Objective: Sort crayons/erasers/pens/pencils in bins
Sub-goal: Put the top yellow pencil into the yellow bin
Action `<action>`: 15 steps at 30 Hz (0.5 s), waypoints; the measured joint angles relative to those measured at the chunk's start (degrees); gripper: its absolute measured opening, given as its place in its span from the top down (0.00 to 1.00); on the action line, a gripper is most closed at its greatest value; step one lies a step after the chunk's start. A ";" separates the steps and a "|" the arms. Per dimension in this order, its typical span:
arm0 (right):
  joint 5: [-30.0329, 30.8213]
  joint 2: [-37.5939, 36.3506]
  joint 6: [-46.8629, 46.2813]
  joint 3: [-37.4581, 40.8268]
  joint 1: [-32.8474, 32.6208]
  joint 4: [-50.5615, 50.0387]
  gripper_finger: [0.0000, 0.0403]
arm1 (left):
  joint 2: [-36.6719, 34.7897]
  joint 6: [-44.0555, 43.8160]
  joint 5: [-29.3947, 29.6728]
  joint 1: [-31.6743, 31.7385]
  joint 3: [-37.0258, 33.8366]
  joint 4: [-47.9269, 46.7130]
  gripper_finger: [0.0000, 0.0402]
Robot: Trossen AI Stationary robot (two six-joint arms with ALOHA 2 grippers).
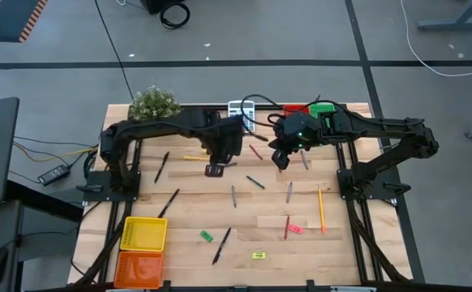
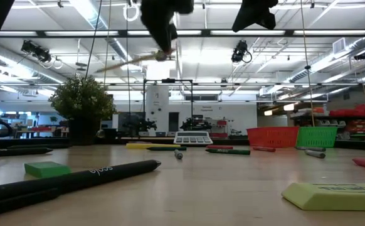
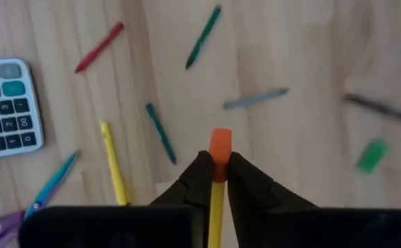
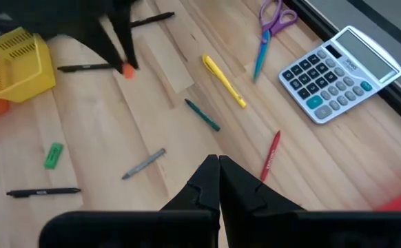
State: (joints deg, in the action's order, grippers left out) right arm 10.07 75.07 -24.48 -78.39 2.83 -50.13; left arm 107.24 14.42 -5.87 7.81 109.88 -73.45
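Observation:
My left gripper (image 3: pixel 218 160) hangs above the table's middle (image 1: pixel 216 169), shut on an orange-yellow pencil (image 2: pixel 129 61). My right gripper (image 4: pixel 219 162) hovers shut and empty to its right (image 1: pixel 280 159). Another pencil (image 1: pixel 320 209), black pens (image 1: pixel 222 246), grey crayons (image 1: pixel 289 191) and green (image 1: pixel 207 236), pink (image 1: pixel 295 229) and yellow (image 1: pixel 258 255) erasers lie flat on the wood. The yellow bin (image 1: pixel 144 234) and the orange bin (image 1: pixel 140 268) stand at the near left. The red bin (image 1: pixel 297 107) and the green bin (image 1: pixel 323 109) stand at the far edge. My left gripper pinches the pencil between its two fingers just behind the orange eraser tip (image 3: pixel 220 143), which sticks out past the fingertips. The shaft (image 3: pixel 216 207) runs back between the fingers. The pencil is lifted clear of the table and slants out toward the left (image 2: pixel 129 61).
A grey calculator (image 1: pixel 242 108), purple-handled scissors (image 4: pixel 269 21) and a potted plant (image 1: pixel 155 104) sit along the far edge. A yellow pen (image 4: pixel 224 81), a green crayon (image 4: pixel 202 114) and a red crayon (image 4: pixel 270 153) lie below the grippers. Bare wood shows toward the near right.

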 joint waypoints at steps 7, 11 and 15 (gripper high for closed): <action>0.00 -0.02 2.40 0.00 0.00 -2.13 0.98 | -1.44 -9.14 -6.69 -0.35 7.09 -3.26 0.94; 0.00 -0.02 3.28 0.00 0.02 -5.63 0.98 | -5.72 -13.34 -7.47 -1.77 4.60 -3.22 0.94; -0.02 -0.28 1.71 0.00 0.00 -10.55 0.98 | -10.24 -19.02 -5.17 -4.73 0.95 -1.40 0.92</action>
State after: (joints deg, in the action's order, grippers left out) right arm 10.05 74.79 -22.78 -78.39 2.83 -60.67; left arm 97.00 -4.59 -11.05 3.09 110.83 -74.85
